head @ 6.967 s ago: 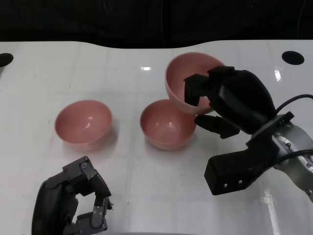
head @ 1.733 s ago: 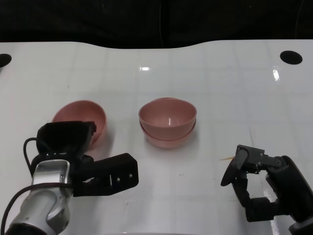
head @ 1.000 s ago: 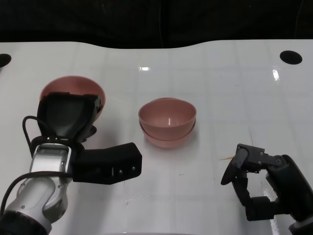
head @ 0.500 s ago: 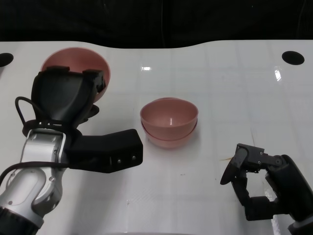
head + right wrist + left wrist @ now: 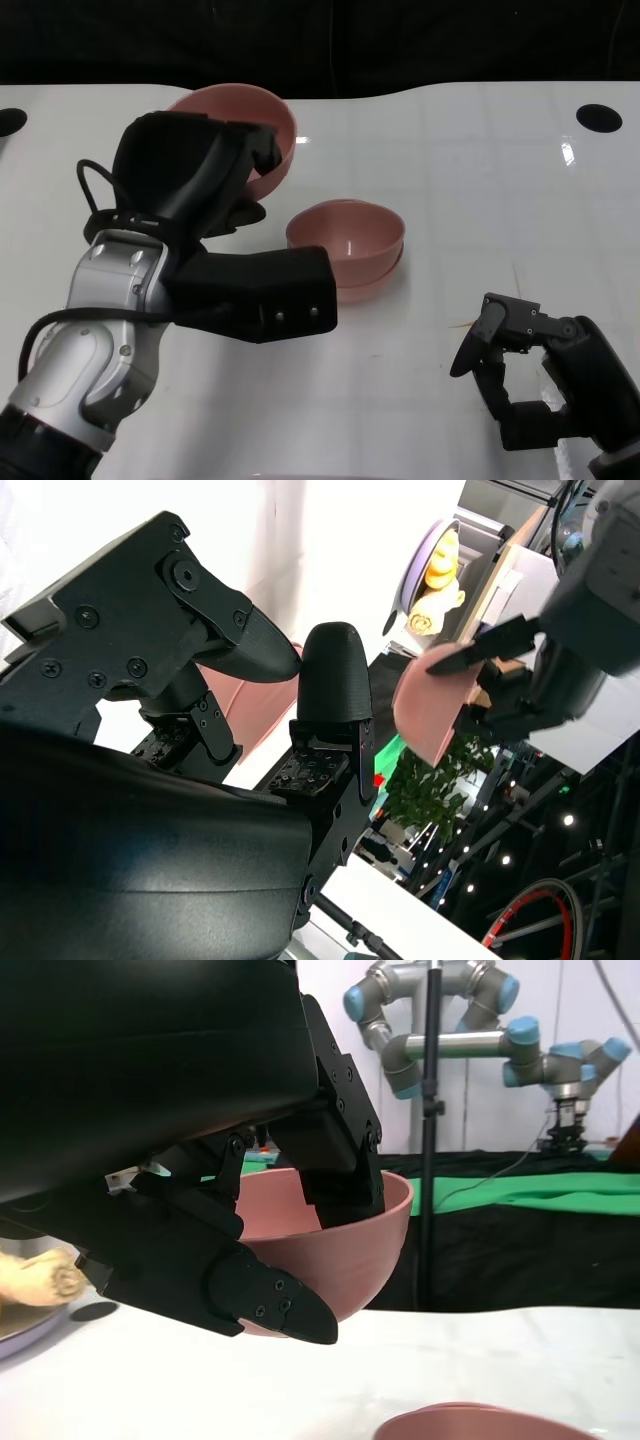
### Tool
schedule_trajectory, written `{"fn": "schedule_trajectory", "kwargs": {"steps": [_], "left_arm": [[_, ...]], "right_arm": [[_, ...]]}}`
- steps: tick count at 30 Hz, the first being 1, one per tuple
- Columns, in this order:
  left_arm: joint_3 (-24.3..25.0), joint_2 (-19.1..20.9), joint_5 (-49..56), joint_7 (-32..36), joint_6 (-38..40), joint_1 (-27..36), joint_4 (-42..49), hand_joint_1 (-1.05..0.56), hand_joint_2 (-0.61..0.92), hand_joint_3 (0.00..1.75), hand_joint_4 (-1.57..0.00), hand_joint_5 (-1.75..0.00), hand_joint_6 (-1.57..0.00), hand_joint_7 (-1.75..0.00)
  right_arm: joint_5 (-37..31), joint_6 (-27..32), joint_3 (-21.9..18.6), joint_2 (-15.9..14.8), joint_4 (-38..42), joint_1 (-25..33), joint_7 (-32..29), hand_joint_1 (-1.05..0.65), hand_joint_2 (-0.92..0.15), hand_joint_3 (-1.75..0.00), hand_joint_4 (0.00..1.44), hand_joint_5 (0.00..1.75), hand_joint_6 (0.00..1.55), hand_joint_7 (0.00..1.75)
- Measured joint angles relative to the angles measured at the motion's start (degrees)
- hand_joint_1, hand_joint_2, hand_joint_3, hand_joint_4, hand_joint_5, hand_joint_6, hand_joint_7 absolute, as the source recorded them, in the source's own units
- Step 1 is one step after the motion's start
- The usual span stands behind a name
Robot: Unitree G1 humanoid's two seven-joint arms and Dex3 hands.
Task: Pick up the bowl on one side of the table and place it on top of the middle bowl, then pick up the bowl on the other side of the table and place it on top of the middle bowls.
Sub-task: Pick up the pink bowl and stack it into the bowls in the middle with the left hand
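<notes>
The black many-fingered left hand (image 5: 195,170) grips a smooth pink plastic bowl (image 5: 262,125) by its rim, fingers inside and thumb under the wall, holding it tilted in the air. The stack of two matching pink bowls (image 5: 346,243) sits on the white desk (image 5: 480,180), lower than this hand and off toward the robot's right.

The grip covers only one edge, so the bowl could swing or slip as the arm travels. If let go while tilted or off-centre, it would likely catch the stack's rim, nudge the stack aside or roll off.

The black right hand (image 5: 535,375) rests near the desk edge, fingers curled on nothing.
</notes>
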Motion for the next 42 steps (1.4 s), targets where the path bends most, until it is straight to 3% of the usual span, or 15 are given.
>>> {"fn": "schedule_trajectory", "kwargs": {"steps": [2,5,11,20,21,22,24,25,29,33,36,37,39,40,42], "left_arm": [[-0.27,-0.43,0.01,-0.06,-0.67,-0.1,0.04,-0.3,0.92,0.02,-0.88,-1.75,-1.09,-0.52],[-0.94,-1.43,0.1,-0.83,-1.1,-0.35,0.18,-0.32,0.9,0.01,-0.88,-1.75,-1.1,-0.33],[-2.71,-4.51,-0.16,-1.57,-1.84,-1.56,1.74,-0.29,0.92,0.05,-0.87,-1.75,-1.05,-0.2],[-3.99,-8.36,-1.66,-1.9,-2.25,-2.17,4.5,-0.31,0.92,0.19,-0.84,-1.75,-1.12,-0.28],[-4.22,-8.85,-1.7,-1.99,-2.16,-2.34,4.88,-0.31,0.92,0.2,-0.82,-1.75,-1.12,-0.32],[-4.43,-9.25,-1.71,-2.2,-2.04,-2.45,5.28,-0.31,0.92,0.2,-0.81,-1.75,-1.06,-0.46],[-4.8,-9.66,-1.87,-2.54,-1.89,-2.75,6.32,-0.33,0.92,0.15,-0.8,-1.75,-0.83,-1.07],[-4.9,-9.8,-2.11,-2.77,-1.87,-2.87,6.86,-0.33,0.92,0.15,-0.8,-1.75,-0.78,-1.14],[-4.92,-10.9,-3.63,-2.79,-1.89,-3.54,9.33,-0.3,0.92,0.16,-0.85,-1.75,-0.81,-1.1],[-4.88,-11.52,-6.49,-2.72,-3.68,-4.45,13.17,-0.28,0.92,0.16,-0.86,-1.75,-0.75,-1.44],[-4.87,-11.83,-7.83,-2.67,-4.81,-4.8,16.08,-0.29,0.92,0.16,-0.86,-1.75,-0.72,-1.53],[-4.82,-11.99,-8.5,-2.66,-5.25,-4.91,17.01,-0.29,0.92,0.18,-0.8,-1.74,-0.72,-1.14],[-4.46,-12.74,-10.57,-2.78,-5.54,-5.33,19.19,-0.32,0.92,0.24,-0.65,-1.58,-0.7,-0.64],[-4.34,-13.1,-11.44,-2.84,-5.57,-5.56,20.16,-0.34,0.92,0.24,-0.62,-1.53,-0.7,-0.52],[-4.4,-13.24,-12.5,-3.79,-5.63,-6.37,22.0,-0.4,0.92,0.23,-0.51,-1.16,-0.65,-0.28]], "right_arm": [[0.0,0.0,0.0,0.06,0.0,0.0,0.0,-0.25,-0.39,-1.34,0.88,1.75,0.76,1.49],[0.0,0.01,0.0,0.13,0.01,0.0,0.0,-0.26,-0.39,-1.34,0.88,1.75,0.76,1.49],[-0.34,0.03,0.0,0.29,0.16,-0.04,-0.13,-0.24,-0.4,-1.34,0.87,1.75,0.76,1.5],[-0.85,1.82,-0.3,0.57,1.14,-0.54,-1.02,-0.22,-0.4,-1.37,0.88,1.75,0.78,1.5],[-1.38,2.2,-0.63,0.75,1.19,-0.61,-1.65,-0.22,-0.39,-1.37,0.88,1.75,0.78,1.49],[-1.77,2.37,-0.89,1.03,1.27,-0.75,-2.33,-0.21,-0.39,-1.38,0.88,1.75,0.78,1.48],[-2.01,2.42,-1.48,1.88,1.49,-0.9,-3.65,-0.21,-0.38,-1.39,0.89,1.75,0.78,1.47],[-1.96,2.4,-1.8,2.39,1.82,-1.0,-4.3,-0.21,-0.37,-1.39,0.89,1.75,0.77,1.47],[-0.42,2.4,-2.6,4.1,2.21,-1.06,-5.36,-0.25,-0.38,-1.39,0.88,1.75,0.75,1.47],[0.36,2.26,-3.64,4.84,2.27,-1.09,-5.82,-0.23,-0.39,-1.37,0.86,1.75,0.75,1.46],[0.53,1.89,-3.97,5.13,2.4,-1.11,-6.11,-0.22,-0.39,-1.36,0.85,1.75,0.75,1.46],[0.5,1.85,-4.01,5.22,2.45,-1.11,-6.26,-0.23,-0.41,-1.33,0.86,1.75,0.75,1.45],[0.22,1.73,-4.1,5.35,2.46,-1.11,-6.72,-0.23,-0.42,-1.31,0.86,1.75,0.75,1.45],[0.09,1.67,-4.1,5.41,2.46,-1.11,-6.94,-0.23,-0.43,-1.3,0.86,1.75,0.75,1.45],[0.11,1.71,-4.1,5.66,2.43,-1.11,-7.02,-0.23,-0.42,-1.29,0.87,1.75,0.76,1.45]]}}
